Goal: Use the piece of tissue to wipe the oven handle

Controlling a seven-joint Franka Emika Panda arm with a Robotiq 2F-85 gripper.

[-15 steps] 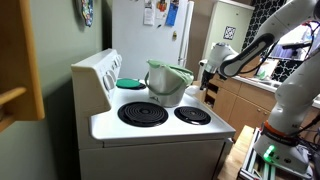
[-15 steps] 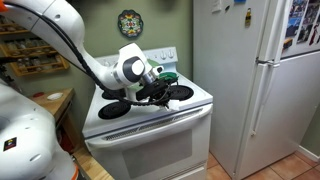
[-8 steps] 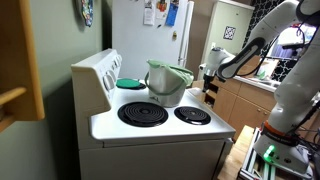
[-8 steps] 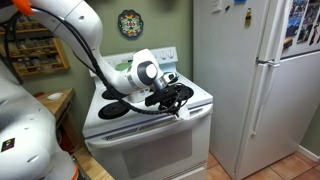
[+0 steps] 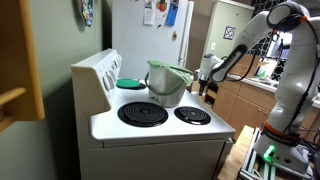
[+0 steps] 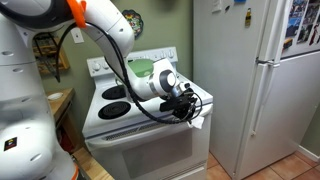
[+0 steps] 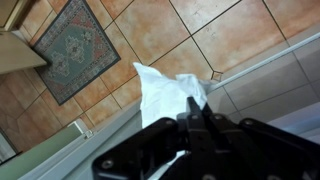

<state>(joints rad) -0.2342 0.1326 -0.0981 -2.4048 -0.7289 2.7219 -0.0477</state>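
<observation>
My gripper point(image 6: 190, 107) is shut on a white piece of tissue point(image 6: 198, 122), which hangs at the front right corner of the white stove point(image 6: 120, 125). In the wrist view the tissue point(image 7: 163, 92) spreads out from between the closed black fingers point(image 7: 195, 113), above the tiled floor and the stove's pale front edge. The oven handle point(image 6: 140, 140) runs across the top of the oven door, close to the tissue. In an exterior view the gripper point(image 5: 207, 90) is beyond the stove's far side and the tissue is hard to make out.
A white pot point(image 5: 167, 82) and a teal plate point(image 5: 130, 84) sit on the stovetop near the coil burners point(image 5: 143, 114). A white fridge point(image 6: 255, 75) stands close beside the stove. Wooden cabinets point(image 5: 240, 100) are beyond. A patterned rug point(image 7: 70, 50) lies on the tile floor.
My gripper has moved with the tissue from above the stovetop out to the stove's front right corner and lower, so the tissue now hangs by the front edge.
</observation>
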